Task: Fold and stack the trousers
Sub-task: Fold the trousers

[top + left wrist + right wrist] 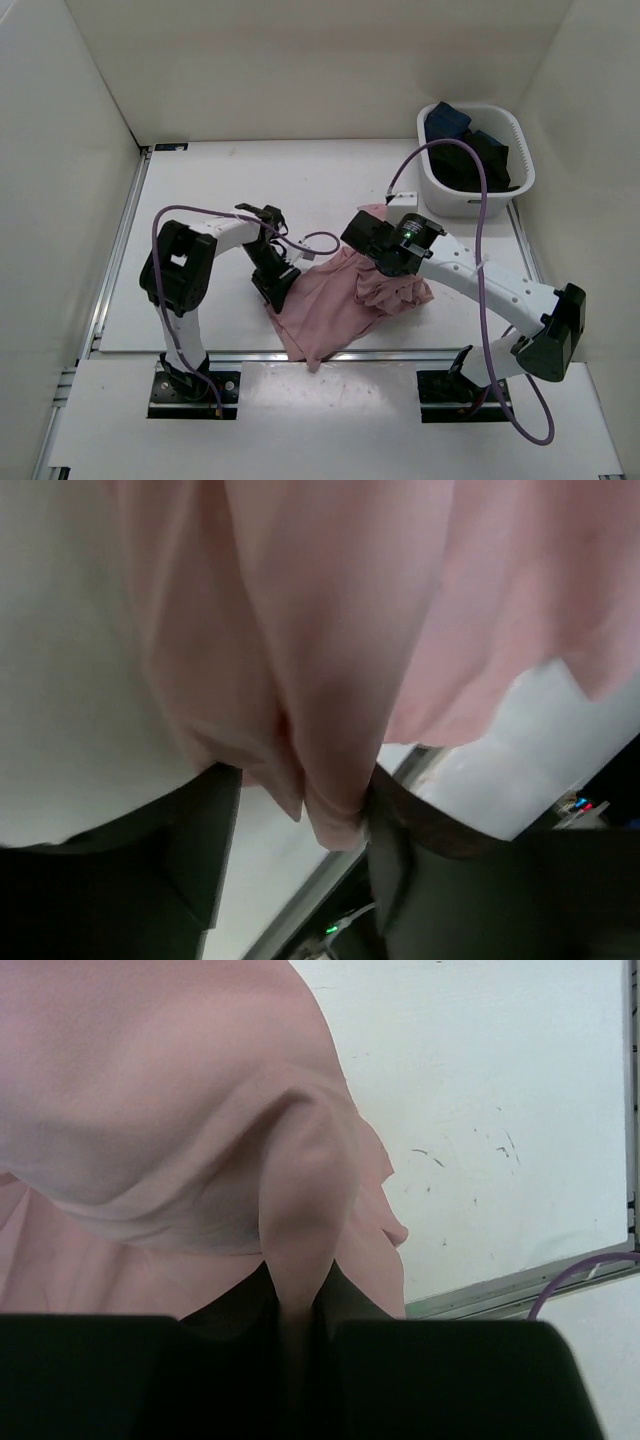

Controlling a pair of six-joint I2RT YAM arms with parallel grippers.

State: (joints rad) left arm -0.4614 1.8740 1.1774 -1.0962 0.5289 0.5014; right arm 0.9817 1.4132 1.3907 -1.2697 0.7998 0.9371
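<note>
Dusty-pink thin-fabric trousers (335,310) lie bunched at the white table's (220,190) 6 o'clock, btwn the arms. Right gripper (297,1310) clamps a fold; left gripper's (300,815) jaws stand apart, cloth loose btwn. We'd grip left at the 7 o'clock edge, then spread taut.

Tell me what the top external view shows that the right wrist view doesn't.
Only top external: the left gripper at the left edge of the trousers, and the white basket of dark clothes at the far right. Only right wrist: a fold of the fabric pinched in the right gripper. Both: the pink trousers bunched on the white table.
</note>
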